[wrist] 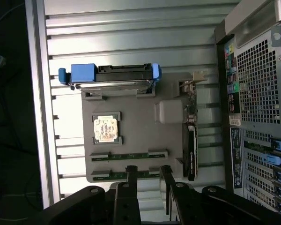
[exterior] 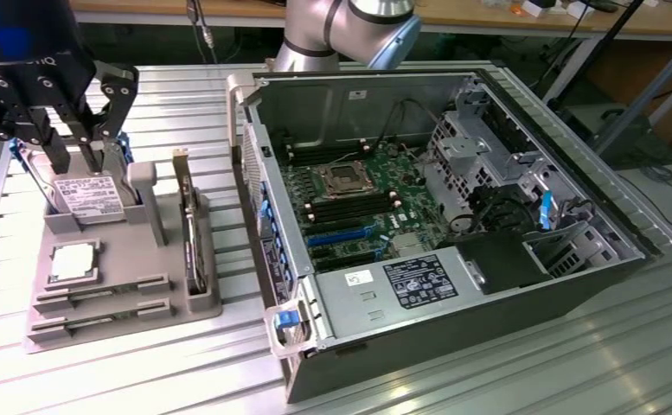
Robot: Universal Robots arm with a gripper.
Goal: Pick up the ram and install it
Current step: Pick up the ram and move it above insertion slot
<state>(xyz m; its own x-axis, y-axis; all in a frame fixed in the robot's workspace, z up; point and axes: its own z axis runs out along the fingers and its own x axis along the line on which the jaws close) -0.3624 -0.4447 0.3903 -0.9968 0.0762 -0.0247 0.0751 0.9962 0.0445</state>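
Two ram sticks stand on edge in slots of a grey fixture (exterior: 128,311). One ram stick (wrist: 129,155) (exterior: 96,294) lies beside the other (wrist: 110,176) (exterior: 91,326); both are thin green boards. My black gripper (exterior: 76,143) (wrist: 148,171) hangs open above the fixture, nothing between its fingers. In the exterior view it hovers over the hard drive (exterior: 86,194) end of the fixture, well apart from the sticks. The open computer case (exterior: 612,251) lies to the exterior view's right, its motherboard (exterior: 365,203) with dark memory slots exposed.
The fixture also carries a silver hard drive in a blue caddy (wrist: 112,77), a square processor (wrist: 106,129) (exterior: 70,259) and an upright card (wrist: 191,140) (exterior: 188,220). Everything rests on a ribbed metal table (exterior: 486,372). The case wall (wrist: 257,93) stands close beside the fixture.
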